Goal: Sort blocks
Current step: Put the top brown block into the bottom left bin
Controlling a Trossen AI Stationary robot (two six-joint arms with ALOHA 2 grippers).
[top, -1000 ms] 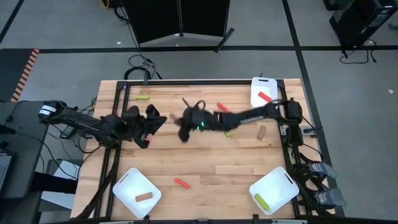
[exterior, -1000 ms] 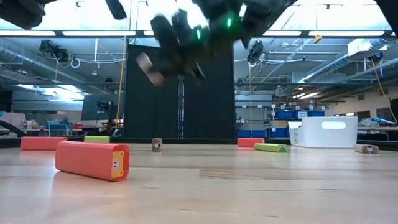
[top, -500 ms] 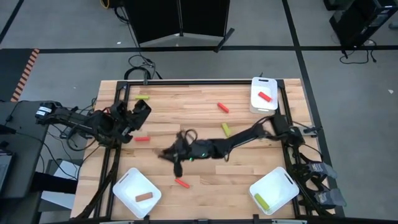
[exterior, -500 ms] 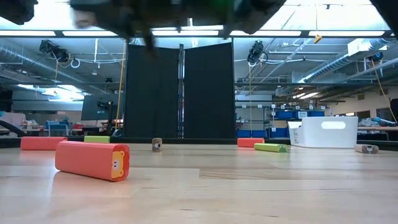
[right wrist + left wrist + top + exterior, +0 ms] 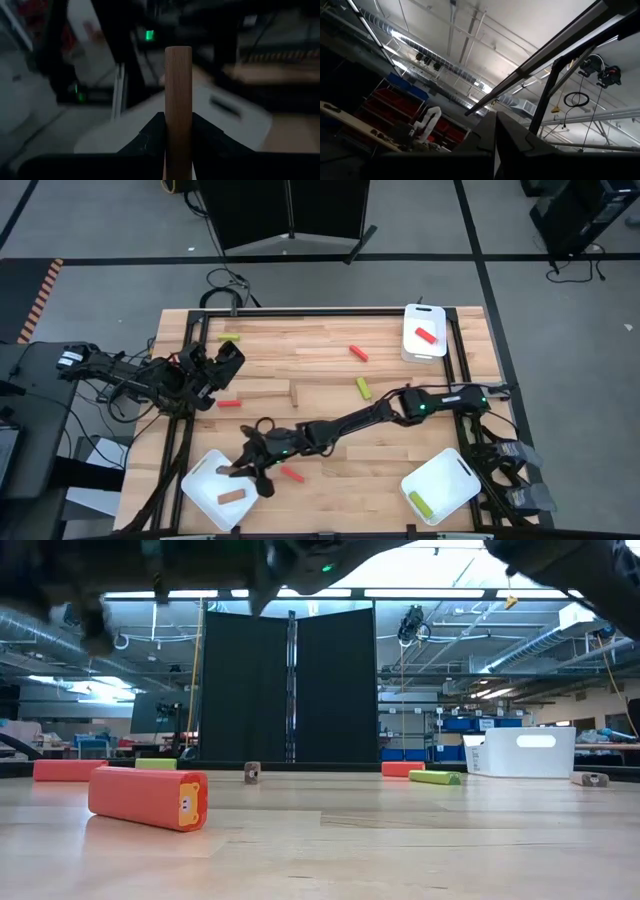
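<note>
**Brown block held over the near-left tray, sorting partly done**

The wooden table carries three white trays. The near-left tray already has one brown block lying in it, the near-right tray holds a yellow-green block, and the far-right tray holds a red block. So each colour looks to have a home, and one block of each is put away.

The right arm stretches across the table, and the right gripper hangs over the inner edge of the near-left tray. Its fingers are clamped on a brown wooden block, which stands out straight ahead from between them, with the white tray just beyond the fingertips. The likely step in hand is dropping it beside the brown block already there.

The left gripper waits at the table's left edge, pointed up at the ceiling; its fingers are closed.

Left loose on the table:
- a red block just beside the right fingers
- a red block near the left gripper
- a red block mid-table
- a yellow-green block close to it
- a yellow-green block at the far left

By this count, at least five blocks remain.
</note>
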